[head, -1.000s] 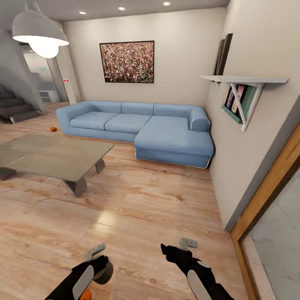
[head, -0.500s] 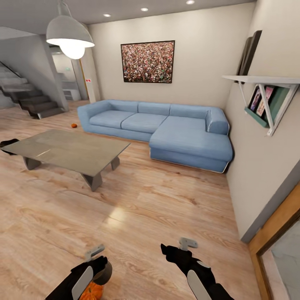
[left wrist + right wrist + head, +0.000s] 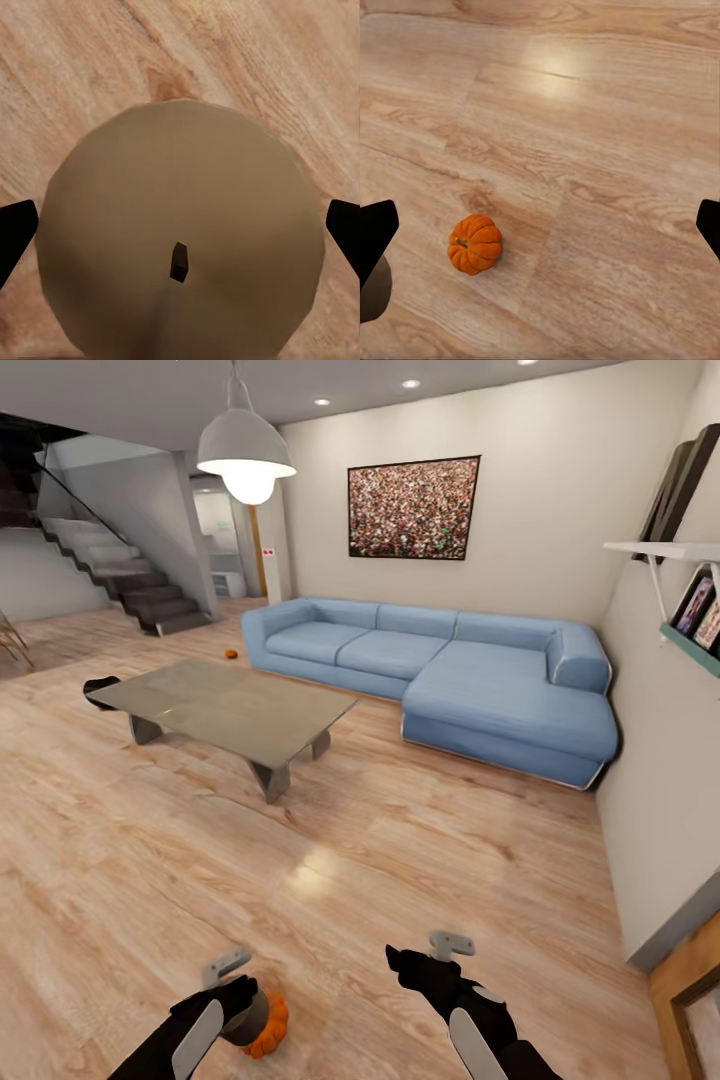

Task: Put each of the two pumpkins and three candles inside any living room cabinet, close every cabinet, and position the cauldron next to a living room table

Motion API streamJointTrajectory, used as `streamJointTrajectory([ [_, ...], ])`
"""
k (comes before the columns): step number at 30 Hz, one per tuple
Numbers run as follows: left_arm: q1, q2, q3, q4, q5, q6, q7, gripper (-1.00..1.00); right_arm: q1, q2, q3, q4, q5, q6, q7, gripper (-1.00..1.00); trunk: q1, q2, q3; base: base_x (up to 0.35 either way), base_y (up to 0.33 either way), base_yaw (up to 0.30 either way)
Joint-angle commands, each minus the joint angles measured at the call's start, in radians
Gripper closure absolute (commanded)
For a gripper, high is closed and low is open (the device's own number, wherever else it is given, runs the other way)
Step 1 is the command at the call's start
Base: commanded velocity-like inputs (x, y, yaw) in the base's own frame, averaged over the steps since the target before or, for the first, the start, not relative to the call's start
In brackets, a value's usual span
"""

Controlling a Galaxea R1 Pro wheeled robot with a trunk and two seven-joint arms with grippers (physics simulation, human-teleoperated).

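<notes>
While both arms hang low over the wooden floor (image 3: 400, 860), a candle (image 3: 180, 232) sits clamped between the left gripper (image 3: 228, 966) fingers.

The near pumpkin (image 3: 268, 1028) lies on the floor just beside that gripper; another, seemingly, (image 3: 231, 653) rests beyond the table (image 3: 230, 705), by the sofa (image 3: 440, 670). The cauldron (image 3: 100, 690) is at the table's far end. The right gripper (image 3: 452, 945) is spread wide, holding nothing.

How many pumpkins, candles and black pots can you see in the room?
Pumpkins: 2
Candle: 1
Black pot: 1
Total: 4
</notes>
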Motion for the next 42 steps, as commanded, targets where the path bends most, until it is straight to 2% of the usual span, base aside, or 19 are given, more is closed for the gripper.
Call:
streamJointTrajectory([
  [1, 0.0, 0.001, -0.008, -0.002, 0.009, 0.003, 0.009, 1.0, -0.001, 0.0, 0.001, -0.002, -0.01, 0.002, -0.009, -1.0, 0.0, -0.001, -0.001, -0.051, 0.029, 0.28],
  [12, 0.0, 0.001, -0.008, -0.001, 0.009, 0.003, 0.009, 1.0, -0.001, 0.0, 0.001, -0.001, -0.01, 0.001, -0.009, -1.0, 0.0, -0.001, -0.001, -0.101, 0.121, 0.28],
  [42, 0.0, 0.008, -0.008, 0.001, 0.02, 0.003, 0.008, 1.0, -0.001, 0.001, 0.003, 0.019, -0.014, -0.025, -0.009, -1.0, 0.0, -0.001, -0.001, -0.001, 0.002, 0.28],
])
